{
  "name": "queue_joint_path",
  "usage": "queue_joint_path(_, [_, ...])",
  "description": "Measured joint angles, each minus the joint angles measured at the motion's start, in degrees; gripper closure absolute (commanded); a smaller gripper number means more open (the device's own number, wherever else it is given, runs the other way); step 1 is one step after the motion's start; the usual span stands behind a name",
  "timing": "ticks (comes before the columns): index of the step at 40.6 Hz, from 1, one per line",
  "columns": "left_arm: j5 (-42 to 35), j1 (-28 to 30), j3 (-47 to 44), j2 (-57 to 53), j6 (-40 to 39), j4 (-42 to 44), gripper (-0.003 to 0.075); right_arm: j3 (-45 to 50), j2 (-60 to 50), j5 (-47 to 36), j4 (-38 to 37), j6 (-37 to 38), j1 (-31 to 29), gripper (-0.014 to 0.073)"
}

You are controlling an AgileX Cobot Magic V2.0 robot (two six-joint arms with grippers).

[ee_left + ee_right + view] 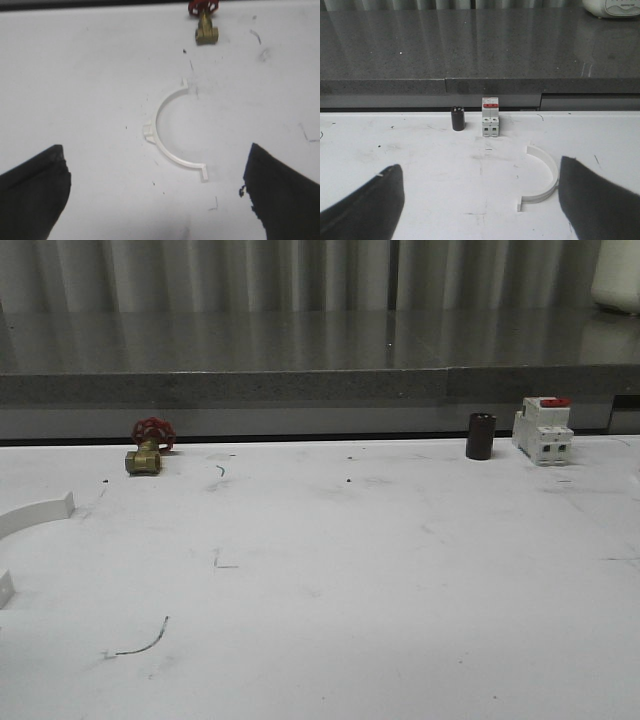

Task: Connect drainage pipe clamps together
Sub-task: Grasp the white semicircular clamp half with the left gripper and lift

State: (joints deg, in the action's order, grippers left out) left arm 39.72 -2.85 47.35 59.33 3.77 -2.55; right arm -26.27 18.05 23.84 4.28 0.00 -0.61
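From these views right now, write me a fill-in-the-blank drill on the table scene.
1. The brass valve has a ___ handwheel.
2. The black cylinder stands beside the white breaker block, whose top switch is ___.
3. Each white plastic half-ring clamp lies flat on the ___ table.
4. Both the left gripper and right gripper are ___.

Missing: red; red; white; open

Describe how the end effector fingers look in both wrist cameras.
In the left wrist view the left end effector shows two black, broad wedge-shaped fingers with matte, slightly rough edges. The right end effector has the same dark tapering fingers. No cables, markings or coloured parts are visible on them.
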Motion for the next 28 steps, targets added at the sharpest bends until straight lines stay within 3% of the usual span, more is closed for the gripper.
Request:
queue_joint_path(9, [7.9, 1.3, 11.1, 18.5, 0.0, -0.2, 0.0049, 0.0, 0.0, 0.0, 0.0, 0.0, 0.0, -0.0051])
queue_joint_path(28, [9.2, 2.5, 21.3, 44.8, 6.4, -5.9, 0.0049, 0.0, 0.0, 0.0, -0.2, 0.0, 0.0, -0.0051])
